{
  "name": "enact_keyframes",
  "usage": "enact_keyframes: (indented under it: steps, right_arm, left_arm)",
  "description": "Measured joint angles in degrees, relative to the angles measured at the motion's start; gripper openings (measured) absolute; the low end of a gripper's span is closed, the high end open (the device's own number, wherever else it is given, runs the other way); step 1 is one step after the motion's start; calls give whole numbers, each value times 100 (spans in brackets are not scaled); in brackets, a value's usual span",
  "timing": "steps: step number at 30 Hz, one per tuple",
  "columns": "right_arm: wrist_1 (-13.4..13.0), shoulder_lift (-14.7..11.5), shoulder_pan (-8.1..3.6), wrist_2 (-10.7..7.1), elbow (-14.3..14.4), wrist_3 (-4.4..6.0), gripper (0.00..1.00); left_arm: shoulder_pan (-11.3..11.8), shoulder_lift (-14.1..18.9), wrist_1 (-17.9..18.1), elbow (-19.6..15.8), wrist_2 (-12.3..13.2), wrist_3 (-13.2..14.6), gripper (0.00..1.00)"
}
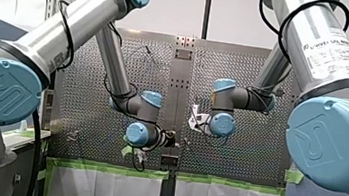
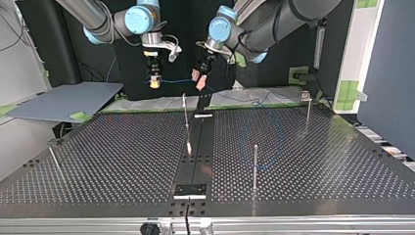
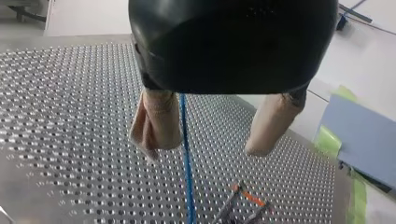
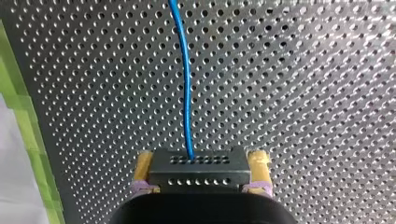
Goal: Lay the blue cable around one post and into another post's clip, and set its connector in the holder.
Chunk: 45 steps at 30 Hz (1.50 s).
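Thin blue cable [image 4: 187,93] runs in a gentle curve, lengthwise out ahead of the boxy black connector [image 4: 198,169] that my right claw [image 4: 201,163] pinches between two yellow pads over the holey metal bench [image 4: 303,93], and it passes between the two spread beige fingers [image 3: 156,121] of my left claw [image 3: 204,148], hugging one.

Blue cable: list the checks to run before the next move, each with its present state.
1. Right claw shut on the connector: ok.
2. Blue cable between the left claw pads: ok, though that claw is open.
3. Cable round a post: cannot tell; slack lies near one.
4. Cable in the clip: not ok.
5. Connector set down: not ok; held above the table.
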Motion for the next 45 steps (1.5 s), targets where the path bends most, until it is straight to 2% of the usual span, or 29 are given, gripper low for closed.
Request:
enact_keyframes:
  steps: [5, 12, 14, 16, 17, 18, 19, 21, 23, 35, 40, 45]
  right_arm:
    - [62, -4, 55, -15, 23, 3, 20]
    - [57, -4, 83, -28, 45, 24, 20]
    - [54, -4, 78, -29, 47, 19, 20]
    - [51, -5, 64, -30, 47, 8, 20]
    - [51, -5, 55, -30, 47, 4, 20]
    - [48, -3, 41, -29, 47, 0, 20]
    - [47, -2, 31, -30, 47, -3, 20]
    - [40, -1, 5, -30, 48, -5, 20]
    - [19, 1, -17, -31, 47, -8, 20]
    - [-256, 88, -208, -20, 44, -18, 20]
    - [-453, 336, -329, -25, 38, 11, 20]
    - [-626, 645, -463, -49, 16, 45, 20]
  left_arm:
    - [16, -246, 225, 129, -205, 70, 100]
    - [31, -301, 347, 190, -495, 131, 100]
    - [36, -302, 415, 190, -596, 184, 96]
    - [38, -302, 481, 190, -687, 237, 41]
    - [37, -303, 520, 190, -746, 273, 41]
    - [34, -303, 549, 190, -790, 300, 23]
    - [30, -303, 578, 190, -835, 332, 9]
    - [14, -304, 653, 190, -943, 411, 5]
    - [-6, -305, 731, 188, -1025, 493, 9]
    - [9, -363, 1312, 185, -1002, 832, 9]
    - [28, -449, 1341, 203, -963, 892, 9]
    - [64, -706, 1318, 314, -866, 899, 9]
